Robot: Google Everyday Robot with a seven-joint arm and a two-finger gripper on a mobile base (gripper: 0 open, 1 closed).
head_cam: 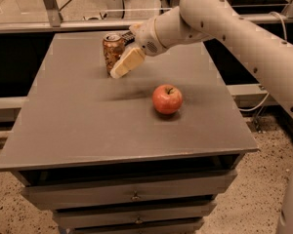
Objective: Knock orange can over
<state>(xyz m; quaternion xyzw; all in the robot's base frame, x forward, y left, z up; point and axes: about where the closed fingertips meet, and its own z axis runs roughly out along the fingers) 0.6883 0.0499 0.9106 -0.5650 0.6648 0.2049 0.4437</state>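
gripper (123, 66) hovering at orange can's (112, 48) 4 o'clock, grip state can't tell | can standing upright, probably light, stiff, slick | nudging high near rim looking best

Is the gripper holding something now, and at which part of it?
It cannot be told. The gripper is at the side of the upright orange can, but no grasp around it shows. The apple lies apart.

End effector (121, 68) at the orange can (112, 50) on the grey counter (73, 126).
The can stands upright near the counter's far edge. The end effector sits just beside it on the side toward the red apple (167, 99), at the end of a white arm (224, 23). The apple rests well apart, nearer the middle. Drawers (132, 196) show below the top.
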